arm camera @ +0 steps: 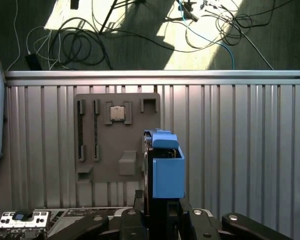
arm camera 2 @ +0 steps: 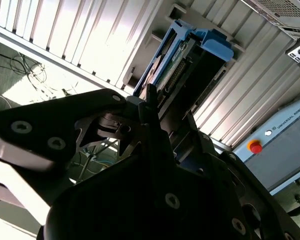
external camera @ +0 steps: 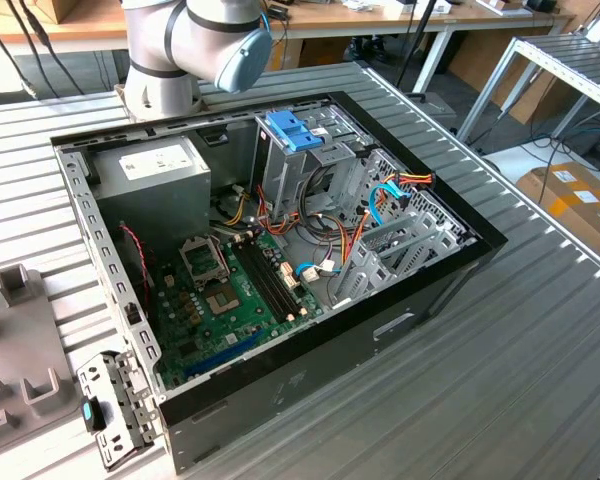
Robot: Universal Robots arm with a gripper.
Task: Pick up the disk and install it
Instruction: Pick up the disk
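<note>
I find the gripper [arm camera: 162, 209] with its fingers [arm camera 2: 149, 107] clamped on the disk [arm camera: 162, 165], which stands on edge between them and projects beyond their tips in both wrist views. Past the tips lies the ribbed worktop [arm camera: 240, 140], carrying a grey fixture plate [arm camera: 117, 135].

A short line of print runs along the grey pendant [arm camera 2: 282, 131] in the second wrist view, beside a small round mark (a maker's name, left unquoted). In the exterior view, the power-supply box [external camera: 130, 200] bears a pale label [external camera: 152, 160], and the cardboard box [external camera: 580, 215] bears stickers [external camera: 565, 178], all too small to read.
</note>
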